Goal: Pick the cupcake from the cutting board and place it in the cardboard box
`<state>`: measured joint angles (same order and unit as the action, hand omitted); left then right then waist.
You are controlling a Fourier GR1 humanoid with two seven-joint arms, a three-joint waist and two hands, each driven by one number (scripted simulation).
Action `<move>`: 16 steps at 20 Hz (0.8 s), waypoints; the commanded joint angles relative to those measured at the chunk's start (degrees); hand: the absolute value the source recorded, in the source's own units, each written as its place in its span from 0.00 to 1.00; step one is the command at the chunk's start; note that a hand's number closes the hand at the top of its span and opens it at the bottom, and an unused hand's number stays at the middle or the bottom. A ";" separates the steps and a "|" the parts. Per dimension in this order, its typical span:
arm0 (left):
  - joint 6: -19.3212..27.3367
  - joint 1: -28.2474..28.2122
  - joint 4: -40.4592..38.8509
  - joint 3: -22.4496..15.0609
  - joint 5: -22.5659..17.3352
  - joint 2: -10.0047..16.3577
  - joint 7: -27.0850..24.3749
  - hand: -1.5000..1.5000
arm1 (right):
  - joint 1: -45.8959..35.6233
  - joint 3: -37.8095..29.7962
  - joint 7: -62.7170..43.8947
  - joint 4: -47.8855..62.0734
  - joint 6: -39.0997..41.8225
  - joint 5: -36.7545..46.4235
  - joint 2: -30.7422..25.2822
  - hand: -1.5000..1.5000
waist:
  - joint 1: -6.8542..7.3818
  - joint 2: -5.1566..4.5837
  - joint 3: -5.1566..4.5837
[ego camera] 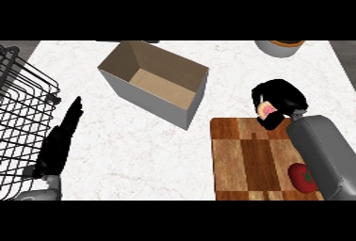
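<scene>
View from above of a white marble counter (139,155). An open brown cardboard box (156,63), rectangular and turned at an angle, stands on the far middle of the counter with nothing visible inside. A striped brown wooden cutting board (243,160) lies at the near right, well apart from the box. The black right hand (279,95) is at the board's far edge, its fingers curled round a small cupcake (266,110) of which only a pink and pale patch shows between the fingers. The hand hides the rest, and whether the cupcake touches the board cannot be told. The grey right forearm (323,150) runs back over the board's right side. Beside it, a round red tomato (303,178) with a green stem mark rests on the board's near right corner. The black left hand (57,146) rests at the left, fingers straight and pointing away, holding nothing, next to a black wire rack (21,117). A pale round bowl (278,48) sits at the far right edge
</scene>
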<state>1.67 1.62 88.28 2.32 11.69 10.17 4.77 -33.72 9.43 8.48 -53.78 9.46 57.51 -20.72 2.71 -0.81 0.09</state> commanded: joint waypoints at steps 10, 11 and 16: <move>-0.09 -0.54 0.85 0.67 0.14 -0.46 1.80 0.50 | -19.57 -7.96 11.37 19.50 -8.71 -0.54 -0.27 1.00 | -1.73 0.65 -0.07; 2.16 0.36 -2.90 -0.58 2.12 -2.42 -1.43 0.50 | -19.19 -9.07 15.01 18.85 -8.18 -2.57 -0.98 1.00 | -2.06 0.60 -0.08; 0.21 -1.65 -0.87 1.40 0.00 -0.38 -0.86 0.50 | -21.87 -15.51 21.60 13.67 -0.74 -14.66 3.69 1.00 | -2.64 1.05 -0.09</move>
<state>1.82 0.51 88.38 3.54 11.72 9.99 4.70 -53.32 -2.39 26.52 -37.33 4.42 49.48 -19.64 0.75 -0.01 0.04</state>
